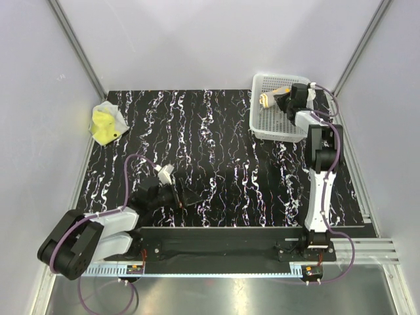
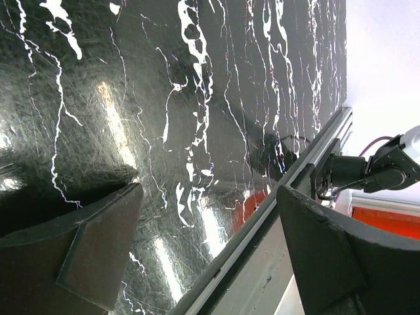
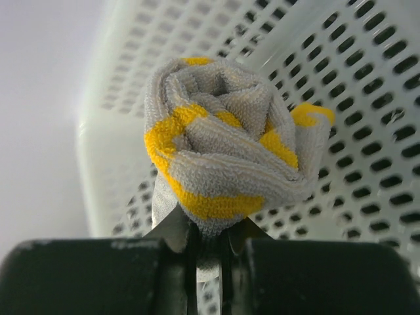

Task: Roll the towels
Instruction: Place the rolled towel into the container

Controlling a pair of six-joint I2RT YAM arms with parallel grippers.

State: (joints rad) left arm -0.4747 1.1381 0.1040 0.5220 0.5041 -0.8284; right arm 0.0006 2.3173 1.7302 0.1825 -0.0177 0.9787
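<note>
Right wrist view gives me the rolled towel [image 3: 223, 157], grey-white with yellow squiggles, pinched at its lower end by my right gripper [image 3: 209, 249] in front of the white basket [image 3: 367, 85]. I cannot tell whether it touches the basket. The yellow towel [image 1: 105, 123] lies crumpled at the far left of the table [image 1: 216, 131]. My left gripper [image 2: 210, 197] gapes wide, holding nothing, low near the table's front edge.
</note>
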